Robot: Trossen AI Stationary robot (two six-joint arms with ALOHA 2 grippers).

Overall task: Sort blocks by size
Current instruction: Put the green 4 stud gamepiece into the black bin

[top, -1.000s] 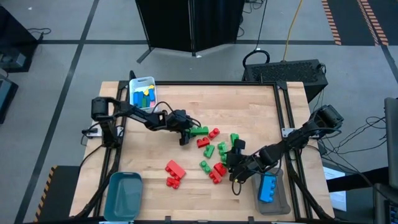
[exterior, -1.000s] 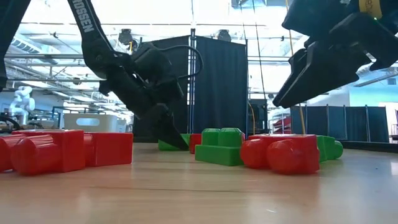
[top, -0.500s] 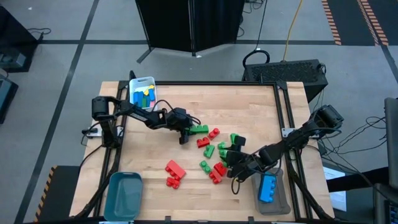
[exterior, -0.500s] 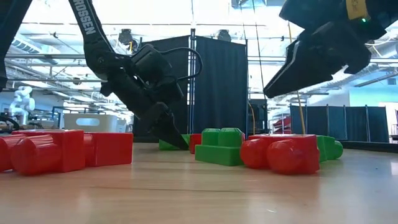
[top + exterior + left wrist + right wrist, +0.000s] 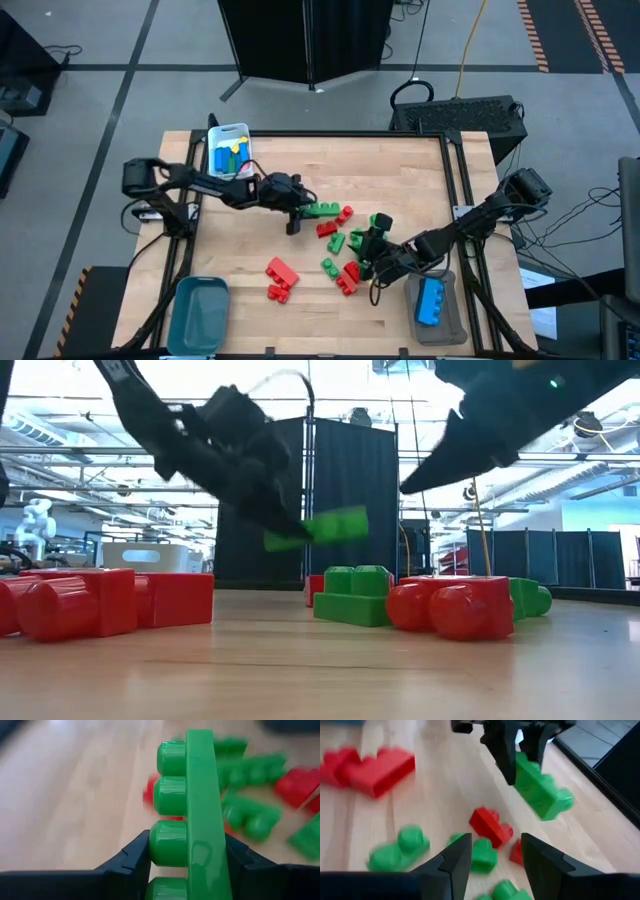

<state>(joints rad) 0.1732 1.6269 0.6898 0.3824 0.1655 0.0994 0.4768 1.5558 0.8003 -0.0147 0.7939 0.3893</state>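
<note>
My left gripper (image 5: 299,211) is shut on a long green block (image 5: 321,209), which hangs in the air above the table's middle (image 5: 318,527). Loose green and red blocks (image 5: 348,243) lie scattered just to its right. Two red blocks (image 5: 281,279) lie nearer the front. My right gripper (image 5: 372,238) hovers open over the scattered blocks, with nothing between its fingers (image 5: 492,845). It points toward the left gripper and the held block (image 5: 540,790). My left gripper pinches one end of the green block between its two fingers, one on the studded side (image 5: 167,844) and one on the smooth opposite side (image 5: 223,851). The fingers slant down from the table's left. The block sticks out past them, about level and clear of the table.
A white bin (image 5: 230,149) holding blue, yellow and green blocks stands at the far left corner. A teal bin (image 5: 199,312) stands at the near left. At the near right a grey bin (image 5: 437,305) holds a blue block. Bare wood lies between these.
My left gripper has risen with the long green block, which lay on the table half a second ago and is now lifted clear. My right gripper has gone up and a little toward the table's far edge and the left gripper.
</note>
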